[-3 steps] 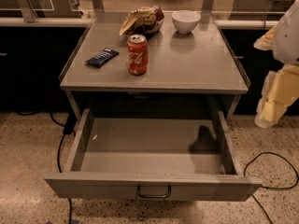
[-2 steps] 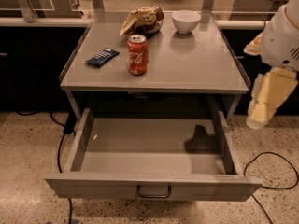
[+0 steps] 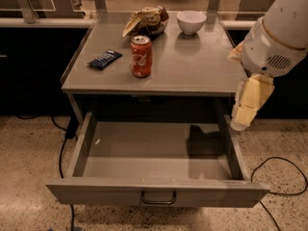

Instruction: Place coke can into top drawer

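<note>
Tool (image 3: 240, 122), seemingly nearer, beside top drawer (image 3: 96, 196).

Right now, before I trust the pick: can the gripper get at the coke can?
Probably yes. The gripper hangs beside the right edge of the tabletop, whose bare surface lies between it and the upright coke can; the bowl sits farther back, out of the way.
</note>
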Tool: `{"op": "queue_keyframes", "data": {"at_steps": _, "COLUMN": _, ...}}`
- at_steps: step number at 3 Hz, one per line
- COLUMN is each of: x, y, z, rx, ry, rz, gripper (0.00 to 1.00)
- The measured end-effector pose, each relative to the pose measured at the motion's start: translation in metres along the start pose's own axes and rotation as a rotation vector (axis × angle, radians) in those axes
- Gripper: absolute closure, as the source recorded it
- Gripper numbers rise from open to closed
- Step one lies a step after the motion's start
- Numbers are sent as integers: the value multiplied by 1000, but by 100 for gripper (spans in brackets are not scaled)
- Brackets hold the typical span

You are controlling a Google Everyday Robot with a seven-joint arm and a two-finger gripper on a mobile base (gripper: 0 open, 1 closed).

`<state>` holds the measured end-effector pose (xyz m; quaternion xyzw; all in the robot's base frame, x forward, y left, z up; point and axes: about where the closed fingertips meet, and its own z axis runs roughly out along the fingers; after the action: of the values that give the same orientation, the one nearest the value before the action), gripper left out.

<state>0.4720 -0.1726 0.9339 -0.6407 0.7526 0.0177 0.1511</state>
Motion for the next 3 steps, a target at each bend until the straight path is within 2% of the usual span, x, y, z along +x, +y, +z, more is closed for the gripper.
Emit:
{"op": "queue_keyframes", "data": {"at_steps": 1, "x": -21, "y": -9, "z": 29, "rx": 16, "ry": 38, "rz": -43, "gripper": 0}}
{"op": "queue_keyframes", "data": {"at_steps": 2, "x": -21, "y": -9, "z": 29, "rx": 16, "ry": 38, "rz": -43, "gripper": 0}}
{"op": "queue_keyframes", "data": {"at_steps": 3, "x": -17, "y": -12, "z": 34, "rx": 41, "ry": 52, "rz": 1, "gripper": 0}}
